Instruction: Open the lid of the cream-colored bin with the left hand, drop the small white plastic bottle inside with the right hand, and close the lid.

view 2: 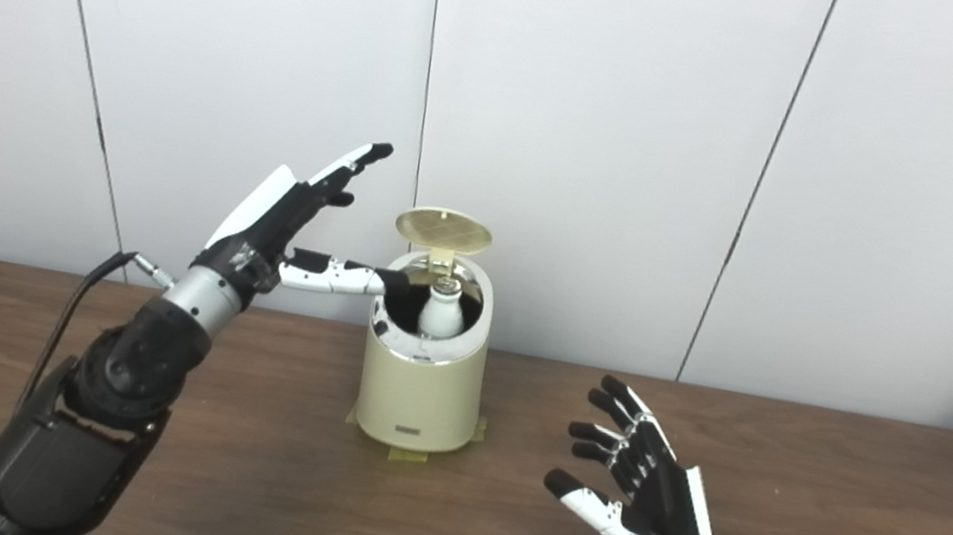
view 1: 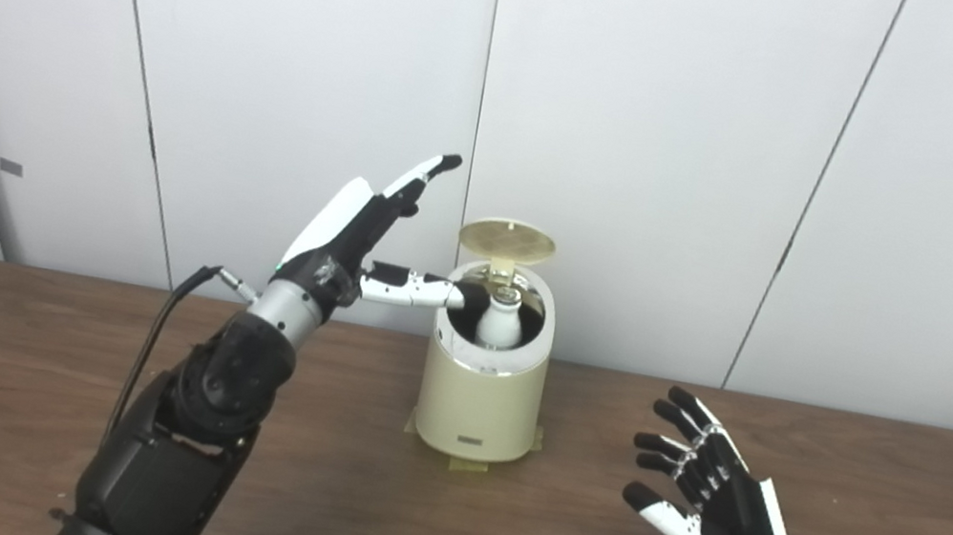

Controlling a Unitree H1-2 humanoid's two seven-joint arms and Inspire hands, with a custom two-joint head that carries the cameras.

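Note:
The cream-colored bin stands at the middle of the wooden table. Its round lid is tipped up at the back, open. The small white plastic bottle stands upright inside the bin, its top showing in the opening. My left hand is raised just left of the bin, open, with its thumb reaching to the bin's left rim and its fingers pointing up toward the lid. My right hand is open and empty, low over the table to the right of the bin, fingers spread.
White wall panels stand close behind the table's far edge. Yellow tape tabs show under the bin's base. A black cable runs from my left wrist.

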